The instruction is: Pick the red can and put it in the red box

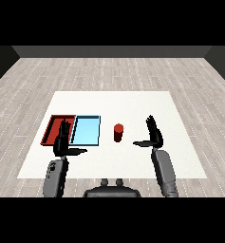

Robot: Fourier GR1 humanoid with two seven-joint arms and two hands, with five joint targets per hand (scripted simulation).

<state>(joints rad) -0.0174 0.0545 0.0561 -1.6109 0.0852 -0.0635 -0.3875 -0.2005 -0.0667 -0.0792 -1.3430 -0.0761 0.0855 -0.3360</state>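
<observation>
Two shallow trays lie side by side on the left part of the white table (pixel 133 102). The red tray (pixel 53 124) is the outer one; the light blue tray (pixel 88 130) sits just beside it on its right, edges touching or nearly so. Nothing shows inside either tray, though the left hand (pixel 62 140) covers part of the red tray's near right corner.

The red can (pixel 118 132) stands upright on the bare table, to the right of the blue tray and apart from it. It lies between the two hands, nearer the right hand (pixel 154 136), which is not touching it.

Both hands are raised with fingers straight and thumbs pointing inward; neither holds anything.
</observation>
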